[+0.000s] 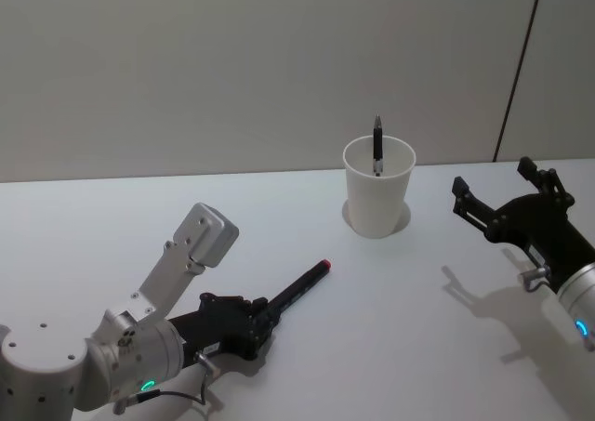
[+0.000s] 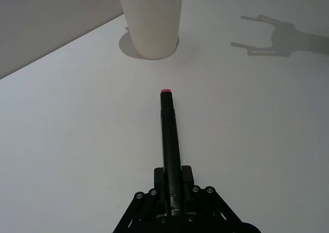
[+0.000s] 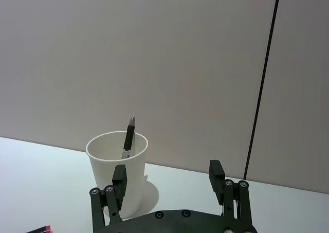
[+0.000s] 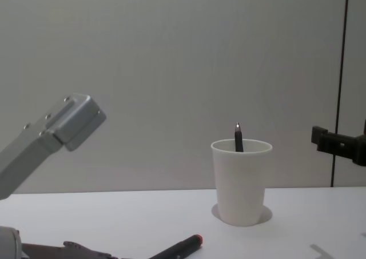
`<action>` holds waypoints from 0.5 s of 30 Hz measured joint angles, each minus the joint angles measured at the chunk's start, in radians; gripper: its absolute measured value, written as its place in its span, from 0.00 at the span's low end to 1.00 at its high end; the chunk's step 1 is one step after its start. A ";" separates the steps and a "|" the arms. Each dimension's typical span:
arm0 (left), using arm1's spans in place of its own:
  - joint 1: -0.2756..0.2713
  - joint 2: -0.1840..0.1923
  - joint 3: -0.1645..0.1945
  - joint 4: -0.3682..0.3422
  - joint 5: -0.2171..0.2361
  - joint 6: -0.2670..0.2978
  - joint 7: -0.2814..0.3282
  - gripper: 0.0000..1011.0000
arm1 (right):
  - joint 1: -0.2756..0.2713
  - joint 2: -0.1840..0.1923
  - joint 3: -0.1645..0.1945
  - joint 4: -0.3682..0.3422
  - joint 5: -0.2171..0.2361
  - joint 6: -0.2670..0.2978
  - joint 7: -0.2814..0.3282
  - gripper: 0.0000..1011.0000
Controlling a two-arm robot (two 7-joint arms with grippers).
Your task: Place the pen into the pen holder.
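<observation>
Head view puts the pen holder, a plain white paper cup with a rolled rim that narrows toward its base, upright near the table's far edge, a little right of the middle. A second pen, slim and dark, stands in it, its tip clear of the rim and its lower part hidden inside. The pen is a black barrel with a red end. It lies nearly level, toward the table's near edge and left of the middle, with the red end aimed at the pen holder and well apart from it. The left gripper is clamped on the pen's rear part, which its black fingers cover. Whether the barrel touches the tabletop is hard to judge, though it seems to still lie on it. The right gripper hovers toward the table's right edge, facing the pen holder, with its fingers spread and nothing between them. In the chest view it is cut off at the frame's edge.
</observation>
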 joint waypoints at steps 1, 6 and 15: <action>0.000 0.000 0.000 0.000 0.000 0.000 0.000 0.18 | 0.000 0.000 0.000 0.000 0.000 0.000 0.000 0.99; 0.001 0.000 0.000 0.001 -0.002 -0.009 0.000 0.18 | 0.000 0.000 0.000 0.000 0.000 0.000 0.000 0.99; 0.011 0.001 -0.006 -0.003 -0.021 -0.076 0.022 0.18 | 0.000 0.000 0.000 0.000 0.000 0.000 0.000 0.99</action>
